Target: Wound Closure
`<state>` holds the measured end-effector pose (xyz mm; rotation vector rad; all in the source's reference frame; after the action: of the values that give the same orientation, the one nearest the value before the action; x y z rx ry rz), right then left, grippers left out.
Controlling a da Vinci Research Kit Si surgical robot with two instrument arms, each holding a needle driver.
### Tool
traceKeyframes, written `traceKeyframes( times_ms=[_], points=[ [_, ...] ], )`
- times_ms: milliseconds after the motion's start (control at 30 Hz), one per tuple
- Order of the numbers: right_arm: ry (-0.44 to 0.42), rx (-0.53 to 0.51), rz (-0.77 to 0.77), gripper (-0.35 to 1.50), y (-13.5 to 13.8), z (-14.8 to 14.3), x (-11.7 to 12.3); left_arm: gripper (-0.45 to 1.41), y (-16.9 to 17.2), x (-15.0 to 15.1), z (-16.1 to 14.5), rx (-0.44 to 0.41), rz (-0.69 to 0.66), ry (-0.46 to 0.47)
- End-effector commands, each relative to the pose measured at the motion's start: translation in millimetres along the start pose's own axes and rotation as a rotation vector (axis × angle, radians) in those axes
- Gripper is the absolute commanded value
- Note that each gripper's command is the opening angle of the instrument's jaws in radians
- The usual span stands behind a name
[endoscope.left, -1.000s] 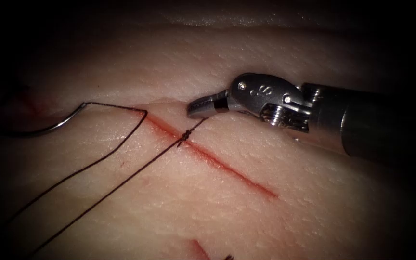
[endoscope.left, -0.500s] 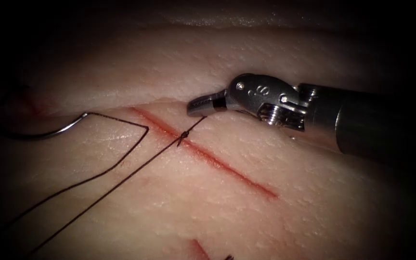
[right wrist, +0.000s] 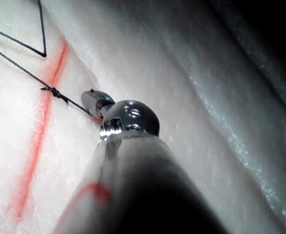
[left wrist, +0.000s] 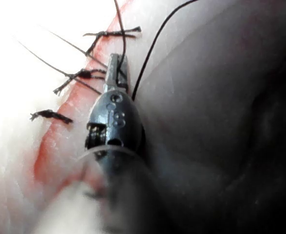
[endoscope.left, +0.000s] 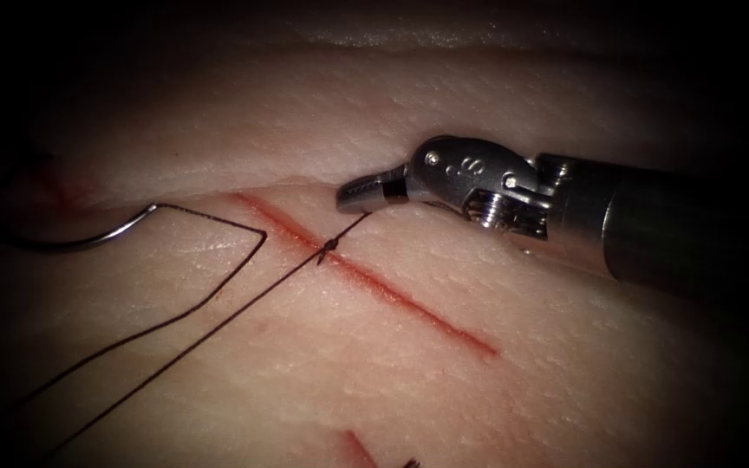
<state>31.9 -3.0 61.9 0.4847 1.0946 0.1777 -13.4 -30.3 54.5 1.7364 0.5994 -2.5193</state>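
My right tool's jaws (endoscope.left: 354, 198) are shut on the short end of the dark thread (endoscope.left: 175, 325), just right of the cut (endoscope.left: 409, 303). The thread runs taut from them to a small knot (endoscope.left: 329, 248) on the cut; the right wrist view shows the same jaws (right wrist: 93, 101) and knot (right wrist: 55, 91). The curved needle (endoscope.left: 88, 238) lies free on the tissue left of the cut, outside the tissue, its thread bent into an angled loop. In the left wrist view my left tool (left wrist: 117, 68) is shut, with the thread (left wrist: 152, 48) running along its jaws.
Two long strands run off toward the lower left of the endoscope view. A second red mark (endoscope.left: 353, 444) lies near the bottom edge. The left wrist view has three tied stitches (left wrist: 79, 75) with cut ends along a red line.
The needle's tail and the thread loop's corner have slid a little downward on the tissue. The right tool's wrist has shifted slightly left, with its jaw tips and the knot nearly still.
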Motion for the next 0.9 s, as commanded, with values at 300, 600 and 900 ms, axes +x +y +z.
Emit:
traceKeyframes(
  times_ms=[300, 600, 900],
  points=[
    [0.034, 0.005, 0.007, 0.17, -0.6, 0.9, 1.1, -0.45, -2.2, 2.9, 1.2, 0.022, -0.004, 0.014],
    [0.113, -0.071, 0.104, 1.25, -1.5, -0.6, 4.3, -0.45, -8.4, 11.0, 2.6, 0.055, 0.077, 0.044],
    [0.212, -0.213, 0.139, 1.28, -2.0, -4.5, 7.9, -0.45, -15.5, 17.7, 2.3, 0.135, 0.166, 0.119]
  ],
)
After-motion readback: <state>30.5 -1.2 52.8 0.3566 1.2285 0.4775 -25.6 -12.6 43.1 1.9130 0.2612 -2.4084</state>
